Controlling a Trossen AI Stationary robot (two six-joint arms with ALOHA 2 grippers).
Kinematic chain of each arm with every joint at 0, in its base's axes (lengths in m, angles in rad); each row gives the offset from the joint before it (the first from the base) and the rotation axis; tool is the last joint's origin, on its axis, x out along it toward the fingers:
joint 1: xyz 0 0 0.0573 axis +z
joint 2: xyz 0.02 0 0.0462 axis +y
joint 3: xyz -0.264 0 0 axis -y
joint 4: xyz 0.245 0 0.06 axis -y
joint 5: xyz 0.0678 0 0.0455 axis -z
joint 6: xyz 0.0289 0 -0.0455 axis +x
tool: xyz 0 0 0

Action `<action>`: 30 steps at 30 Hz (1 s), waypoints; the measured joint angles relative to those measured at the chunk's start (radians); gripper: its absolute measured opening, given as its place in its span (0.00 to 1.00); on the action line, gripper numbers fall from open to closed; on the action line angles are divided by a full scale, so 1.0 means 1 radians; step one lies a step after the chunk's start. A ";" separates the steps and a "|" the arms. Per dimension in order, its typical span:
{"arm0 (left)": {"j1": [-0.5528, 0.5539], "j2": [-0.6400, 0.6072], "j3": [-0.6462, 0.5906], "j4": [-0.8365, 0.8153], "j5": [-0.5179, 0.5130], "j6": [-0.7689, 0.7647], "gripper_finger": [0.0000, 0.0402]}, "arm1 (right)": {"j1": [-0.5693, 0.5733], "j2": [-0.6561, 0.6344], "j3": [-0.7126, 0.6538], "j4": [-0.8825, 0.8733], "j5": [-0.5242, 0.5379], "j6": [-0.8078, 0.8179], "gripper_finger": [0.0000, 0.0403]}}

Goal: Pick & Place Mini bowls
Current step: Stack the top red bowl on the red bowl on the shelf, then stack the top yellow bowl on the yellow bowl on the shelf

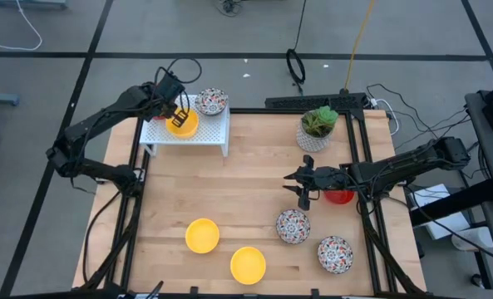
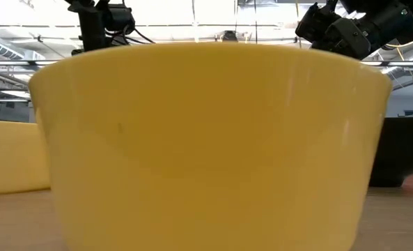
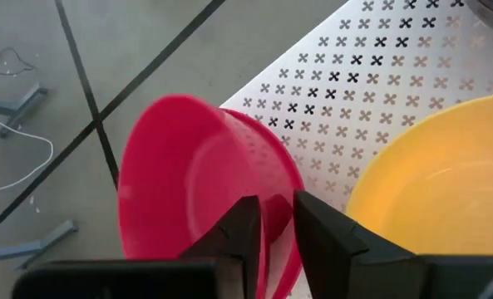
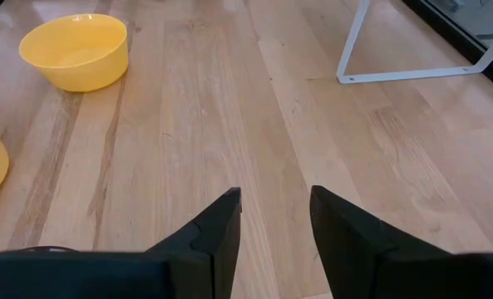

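Observation:
My left gripper (image 3: 275,208) is at the white perforated rack (image 3: 354,91) at the table's far left, shut on a red mini bowl (image 3: 188,174) at the rack's corner. A yellow bowl (image 3: 437,183) sits on the rack beside it, and a speckled bowl (image 1: 212,101) stands farther along the rack. My right gripper (image 4: 275,199) hangs open and empty over the table's right half (image 1: 303,193). A second red bowl (image 1: 339,196) sits under that arm. On the table near the front are two yellow bowls (image 1: 202,235) (image 1: 248,264) and two speckled bowls (image 1: 293,226) (image 1: 335,254). My left gripper has the red bowl's rim (image 3: 278,187) between its two fingers, one finger inside the bowl and one outside. The fingers slant down from above. The bowl is tilted, its opening turned away from the yellow bowl. I cannot tell whether its underside rests on the rack.
A white pot with a green plant (image 1: 317,129) stands at the far right of the table. In the low view a yellow bowl (image 2: 206,139) fills nearly the whole picture. The table's middle (image 1: 246,191) is bare wood.

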 joint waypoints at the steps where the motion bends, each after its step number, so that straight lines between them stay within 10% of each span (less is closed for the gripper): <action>1: 0.000 0.000 0.000 -0.001 0.000 0.000 0.20 | 0.000 0.000 0.000 0.000 0.000 0.000 0.33; 20: -0.031 -0.068 0.033 0.007 0.080 -0.016 0.37 | 0.000 0.000 0.000 0.000 0.000 -0.007 0.33; 30: -0.243 -0.131 0.035 0.008 0.758 -0.205 0.44 | 0.000 0.000 0.000 0.000 0.000 -0.023 0.33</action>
